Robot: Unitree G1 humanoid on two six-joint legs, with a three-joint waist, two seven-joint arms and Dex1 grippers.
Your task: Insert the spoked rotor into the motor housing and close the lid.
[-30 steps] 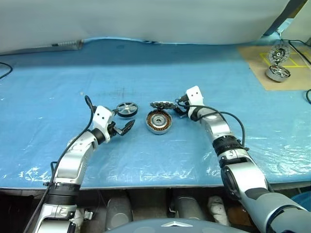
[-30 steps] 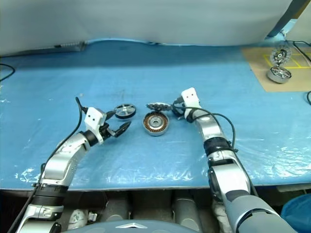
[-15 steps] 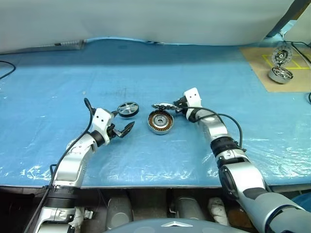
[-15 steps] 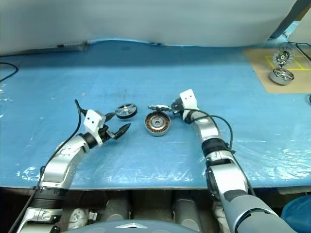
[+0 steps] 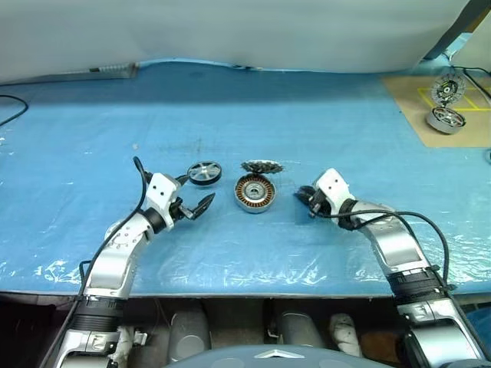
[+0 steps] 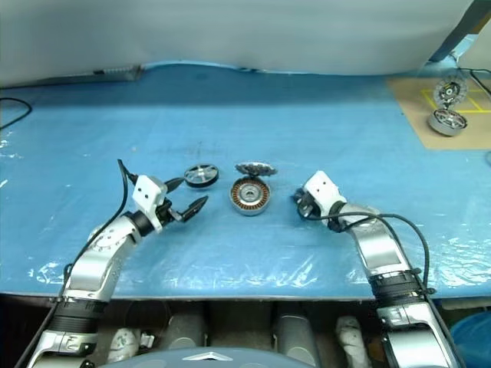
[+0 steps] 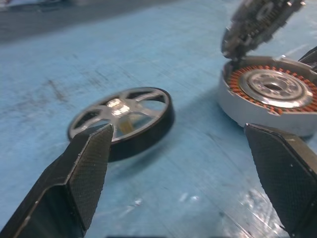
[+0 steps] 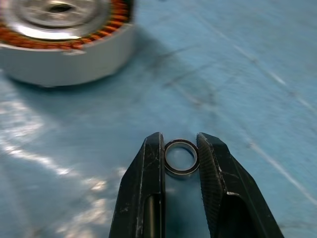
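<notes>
Blue plastic sheet covers the bench, wrinkled and glossy along the near edge. Brown board with yellow tape marks sits at the far right corner, holding two spare motor parts. Black cable loops at the far left; white backdrop behind.

Spoked rotor flat beside motor housing

A long table covered with a blue plastic sheet carries the parts. The motor housing lies flat near the middle. Just beside it on the robot's left lies the spoked rotor. The lid stands tilted against the housing's far edge. Well apart from the housing, at the far right, a brown board bears two more motor parts.
</notes>
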